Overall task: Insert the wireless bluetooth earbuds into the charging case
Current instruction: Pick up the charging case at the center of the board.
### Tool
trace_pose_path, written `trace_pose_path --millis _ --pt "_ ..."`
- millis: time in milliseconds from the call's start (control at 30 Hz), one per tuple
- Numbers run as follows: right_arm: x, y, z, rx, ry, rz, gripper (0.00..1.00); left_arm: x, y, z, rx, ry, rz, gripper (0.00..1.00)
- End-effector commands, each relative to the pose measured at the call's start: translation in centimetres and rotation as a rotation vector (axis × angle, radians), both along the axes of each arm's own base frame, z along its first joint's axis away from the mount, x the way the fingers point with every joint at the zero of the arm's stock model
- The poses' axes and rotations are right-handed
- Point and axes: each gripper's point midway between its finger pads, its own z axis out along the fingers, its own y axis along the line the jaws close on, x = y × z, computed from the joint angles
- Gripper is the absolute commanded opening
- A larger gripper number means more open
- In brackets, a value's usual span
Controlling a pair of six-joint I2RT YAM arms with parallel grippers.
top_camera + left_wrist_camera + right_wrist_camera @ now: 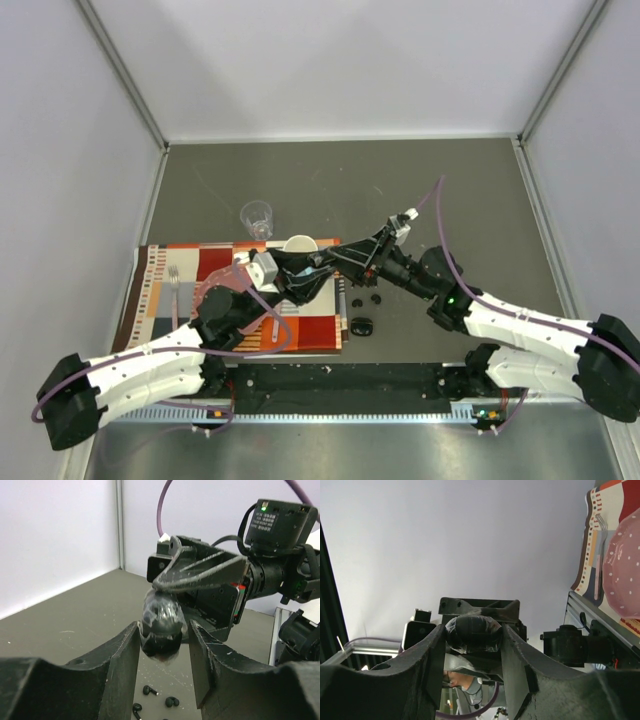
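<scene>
Both arms met above the right part of the striped orange-and-red cloth placemat (160, 270), just near of the white ceramic mug (298, 245). Left gripper (165, 636) fingers narrow, clamped on the black oval charging case wrapped in crinkled clear film (161, 622), held off the table. Right gripper (473, 636) closed narrow on the same case from the opposite side. Tiny black hook-curved plastic earbuds (148, 690) lay loose on the grey tabletop (440, 190), below the case, just right of the placemat; three showed in the left wrist view. Second black oval case (362, 325) sat near of them, apart
</scene>
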Motion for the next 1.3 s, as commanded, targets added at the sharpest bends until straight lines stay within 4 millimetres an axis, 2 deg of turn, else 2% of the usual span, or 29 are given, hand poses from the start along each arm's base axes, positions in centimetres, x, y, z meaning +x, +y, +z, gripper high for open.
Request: trace_pose_path --millis 0,267,400,533,833,967,1133,1267 --pt "-0.4 0.0 1.2 0.048 -0.035 0.005 0.0 -0.6 0.8 2.7 -0.106 -0.049 -0.003 0.48" --pt "-0.5 0.3 1.5 0.063 -0.041 0.023 0.0 -0.3 0.6 2.3 -0.097 -0.038 0.002 0.42" --pt "-0.7 0.4 1.8 0.074 -0.048 0.033 0.0 -0.1 0.4 2.1 -0.09 -0.031 0.005 0.48" --pt "-0.7 0.3 2.0 0.078 -0.057 0.034 0.0 0.0 0.4 2.0 -0.086 -0.026 0.009 0.48" --pt "-0.9 0.3 2.3 0.088 -0.066 0.038 0.0 0.1 0.3 1.9 -0.083 -0.019 0.011 0.32" --pt "-0.9 0.2 2.5 0.091 -0.073 0.039 0.0 0.2 0.0 1.8 -0.074 -0.005 0.007 0.47" --pt "-0.9 0.2 2.4 0.092 -0.071 0.036 0.0 0.3 -0.1 1.9 -0.075 -0.003 0.005 0.48" --pt "-0.9 0.1 2.4 0.09 -0.072 0.036 0.0 0.3 -0.1 1.9 -0.075 -0.003 0.005 0.37"
